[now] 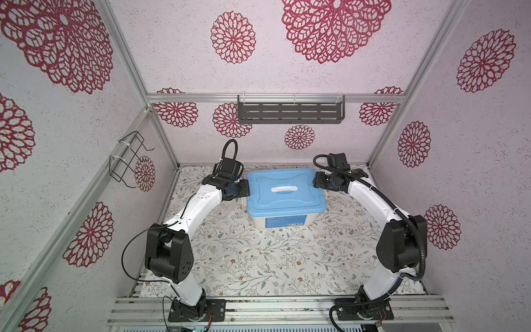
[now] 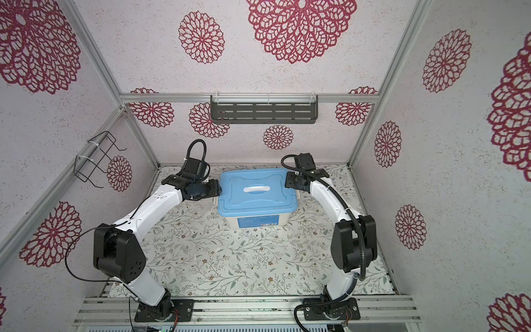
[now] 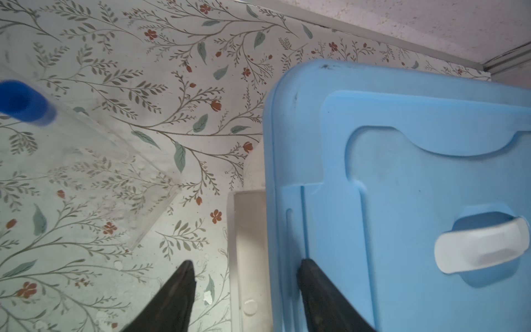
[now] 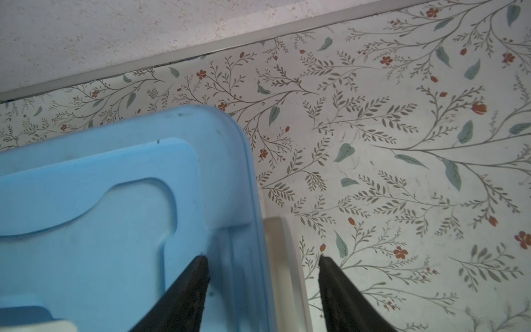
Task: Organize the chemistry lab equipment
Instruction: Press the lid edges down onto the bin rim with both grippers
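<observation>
- A black wire rack (image 1: 128,159) hangs on the left wall of the floral-papered cell.
- A see-through tube holder (image 3: 100,178) stands on the floral table (image 1: 258,258) just beside the tub's left side. It shows only in the left wrist view, with a blurred blue cap (image 3: 24,103) at its top end.
- The left gripper (image 3: 247,263) hovers at the lid's left edge with its jaws apart. One finger is over the table and the other over the lid, with the tub's white side latch (image 3: 247,230) in the gap, unclamped.
- The white tub (image 1: 283,222) sits at the back centre of the table in both top views. Its blue lid (image 1: 301,198) is on, with the white handle (image 1: 284,188) lying flat.
- The right gripper (image 4: 263,257) mirrors the left at the lid's right edge, jaws spread astride the rim and the right latch (image 4: 280,253), gripping nothing.
</observation>
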`<state>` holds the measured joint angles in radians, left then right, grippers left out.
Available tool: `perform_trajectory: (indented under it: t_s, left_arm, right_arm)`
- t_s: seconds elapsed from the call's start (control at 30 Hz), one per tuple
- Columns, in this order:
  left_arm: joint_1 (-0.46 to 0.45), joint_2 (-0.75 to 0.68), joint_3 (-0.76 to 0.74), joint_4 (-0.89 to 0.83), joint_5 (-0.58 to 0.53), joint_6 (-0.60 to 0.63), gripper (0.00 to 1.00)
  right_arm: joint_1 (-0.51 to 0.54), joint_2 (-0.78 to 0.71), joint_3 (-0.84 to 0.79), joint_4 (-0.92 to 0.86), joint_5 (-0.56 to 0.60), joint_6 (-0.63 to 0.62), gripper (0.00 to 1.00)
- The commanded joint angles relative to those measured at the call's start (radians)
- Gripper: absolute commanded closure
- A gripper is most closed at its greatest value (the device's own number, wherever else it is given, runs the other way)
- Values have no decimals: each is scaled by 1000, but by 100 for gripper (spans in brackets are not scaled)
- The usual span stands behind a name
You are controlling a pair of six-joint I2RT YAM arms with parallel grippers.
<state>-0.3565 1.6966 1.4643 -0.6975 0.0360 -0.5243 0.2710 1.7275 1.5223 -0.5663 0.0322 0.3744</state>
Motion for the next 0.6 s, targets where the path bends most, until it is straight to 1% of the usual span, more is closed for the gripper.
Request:
perform_trajectory:
  t_s: [0.0, 0.13, 0.2, 0.27, 0.37, 0.43, 0.53, 0.57]
  left_arm:
    - [-74, 0, -31, -12, 92, -14, 37]
    - [-83, -6, -45, -7, 108, -21, 33]
    - [-80, -11, -43, -12, 92, -3, 31]
    - [-72, -18, -38, -20, 97, 10, 30]
    - [-59, -28, -38, -22, 101, 8, 29]
    - [-56, -30, -39, -21, 114, 7, 26]
    - [-49, -39, -58, 4, 167, -1, 19]
    - [-44, -49, -91, 47, 204, -15, 17]
  right_arm:
    - [-16, -22, -81, -164, -1, -39, 37]
    - [-29, -82, -158, -132, -54, -60, 36]
    - [-58, -98, -190, -101, -128, -81, 36]
    - [-95, -101, -201, -88, -195, -94, 34]
    - [-145, -108, -213, -62, -265, -120, 30]
    - [-174, -106, -216, -43, -322, -137, 28]
    - [-205, -80, -235, 0, -444, -118, 27]
    - [-208, -63, -246, 20, -535, -109, 26]
